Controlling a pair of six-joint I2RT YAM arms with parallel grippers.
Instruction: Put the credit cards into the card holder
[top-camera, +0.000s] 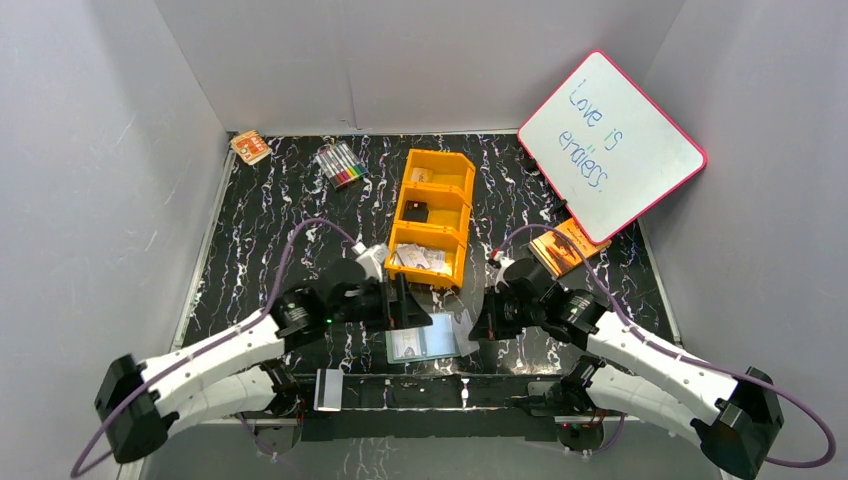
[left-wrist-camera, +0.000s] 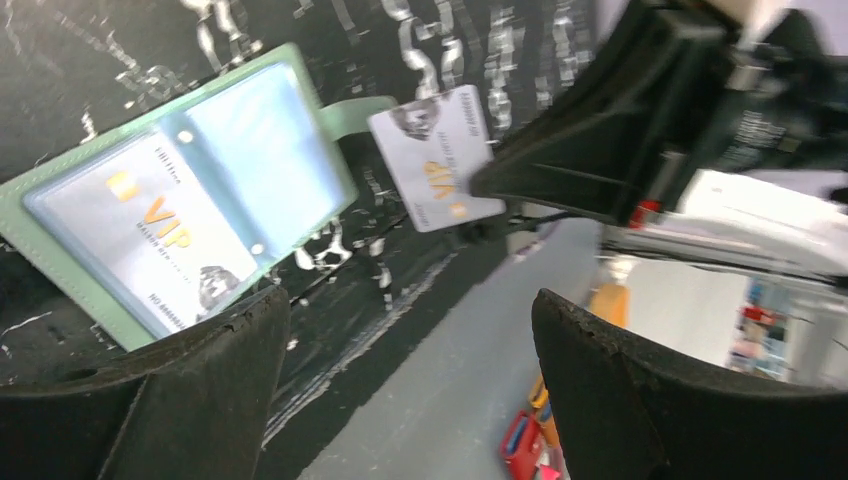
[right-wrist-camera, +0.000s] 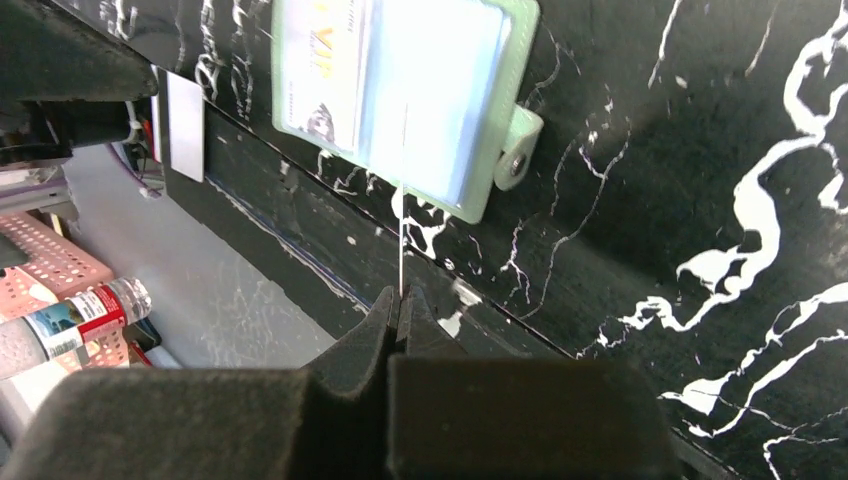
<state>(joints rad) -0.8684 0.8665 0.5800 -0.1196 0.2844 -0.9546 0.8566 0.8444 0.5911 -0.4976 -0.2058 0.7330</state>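
The card holder (top-camera: 422, 343) lies open near the table's front edge, pale blue-grey inside up. One credit card with gold "VIP" print (left-wrist-camera: 150, 235) sits in its clear pocket. My right gripper (right-wrist-camera: 400, 300) is shut on a second credit card (left-wrist-camera: 437, 157). It holds this card on edge just beside the holder's snap tab (right-wrist-camera: 518, 150), and the card shows as a thin white line (right-wrist-camera: 402, 240) in the right wrist view. My left gripper (left-wrist-camera: 410, 330) is open and empty, hovering just above the holder's left side. In the top view the left gripper (top-camera: 418, 312) and right gripper (top-camera: 480, 322) flank the holder.
An orange three-compartment tray (top-camera: 455, 215) stands behind the holder, with more pale cards (top-camera: 420, 258) in its near compartment and a small black item (top-camera: 413, 212) in the middle one. A whiteboard (top-camera: 612, 145) leans at back right. Markers (top-camera: 340, 163) lie at the back. A pale rectangle (top-camera: 328, 390) rests on the front rail.
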